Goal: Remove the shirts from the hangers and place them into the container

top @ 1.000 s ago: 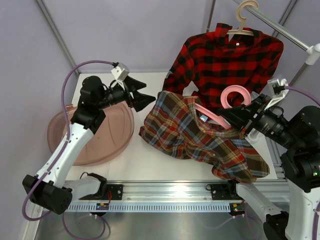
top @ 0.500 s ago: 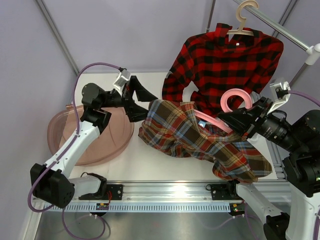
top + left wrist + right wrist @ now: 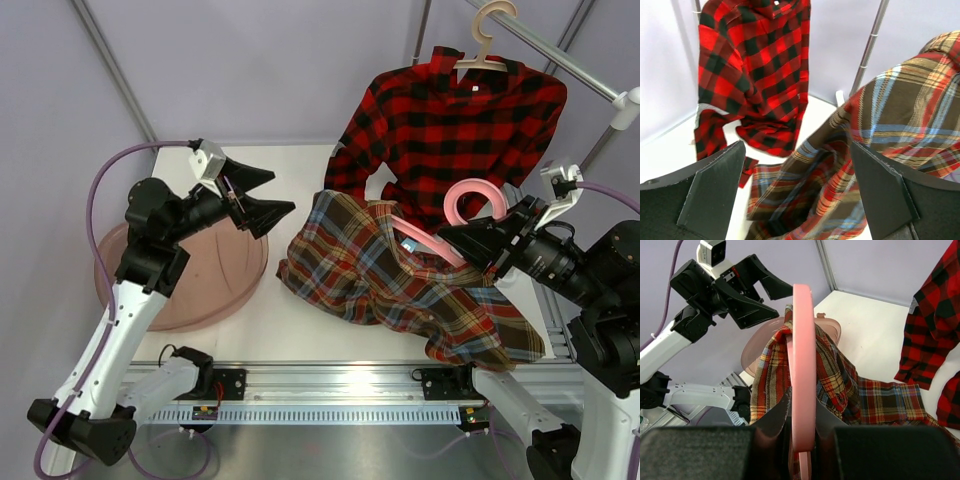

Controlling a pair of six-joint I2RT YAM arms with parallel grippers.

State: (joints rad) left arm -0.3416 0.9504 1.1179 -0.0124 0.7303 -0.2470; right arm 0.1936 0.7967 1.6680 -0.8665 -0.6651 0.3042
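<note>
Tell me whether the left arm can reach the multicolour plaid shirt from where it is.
Probably yes. The left gripper is open and hangs in the air just left of the multicolour plaid shirt, with nothing between them; its wrist camera shows the cloth straight ahead between the fingers.

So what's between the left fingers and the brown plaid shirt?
Only bare table, per the top view; the fingers are clear of the shirt.
</note>
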